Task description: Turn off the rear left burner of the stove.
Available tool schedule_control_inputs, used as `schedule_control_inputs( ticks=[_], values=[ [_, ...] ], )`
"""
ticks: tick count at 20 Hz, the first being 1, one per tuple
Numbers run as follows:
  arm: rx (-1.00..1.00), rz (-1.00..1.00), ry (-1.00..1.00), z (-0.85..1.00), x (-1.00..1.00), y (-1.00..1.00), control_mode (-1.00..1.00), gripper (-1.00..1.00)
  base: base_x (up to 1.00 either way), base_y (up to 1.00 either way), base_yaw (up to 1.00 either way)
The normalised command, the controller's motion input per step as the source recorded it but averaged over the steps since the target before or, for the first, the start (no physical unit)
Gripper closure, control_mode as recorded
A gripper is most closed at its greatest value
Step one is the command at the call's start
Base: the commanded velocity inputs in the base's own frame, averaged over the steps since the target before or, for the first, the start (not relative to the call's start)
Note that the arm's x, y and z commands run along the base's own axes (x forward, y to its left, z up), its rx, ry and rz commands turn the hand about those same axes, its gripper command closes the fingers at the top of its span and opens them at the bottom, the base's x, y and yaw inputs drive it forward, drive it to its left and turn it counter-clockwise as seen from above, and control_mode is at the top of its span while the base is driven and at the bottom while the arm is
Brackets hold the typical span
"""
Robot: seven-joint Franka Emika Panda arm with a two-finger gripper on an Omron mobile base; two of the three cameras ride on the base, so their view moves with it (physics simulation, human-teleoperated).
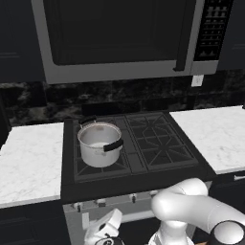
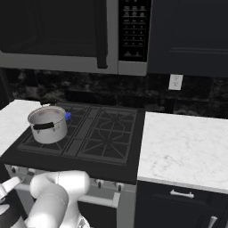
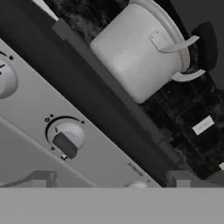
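Black stove point(image 1: 158, 143), left base view: steel pot point(image 1: 99, 143) on front left grate, rear left burner point(image 1: 98, 121) behind it. Right base view: blue flame point(image 2: 68, 116) behind pot. Hand view: knob point(image 3: 65, 138) close ahead; pincer grip cannot be told.

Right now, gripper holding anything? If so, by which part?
Nothing is held. In the hand view the gripper is open, its tips apart in front of the stove panel, short of the knob and touching nothing.
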Motion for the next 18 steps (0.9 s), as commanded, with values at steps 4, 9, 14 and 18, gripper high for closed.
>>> schedule_control_inputs(
  ticks=[4,9,14,18],
  values=[
    [0.08,0.15,-0.04,0.00,0.09,-0.10,-1.00,-1.00,0.00,0.00,0.00],
    [0.08,0.13,-0.01,0.00,0.20,-0.10,-1.00,-1.00,0.00,0.00,0.00],
    [0.10,0.09,0.00,0.00,0.27,0.00,-1.00,-1.00,0.00,0.00,0.00],
    [0.09,0.08,0.00,-0.01,0.21,0.00,-1.00,-1.00,0.00,0.00,0.00]
  ],
)
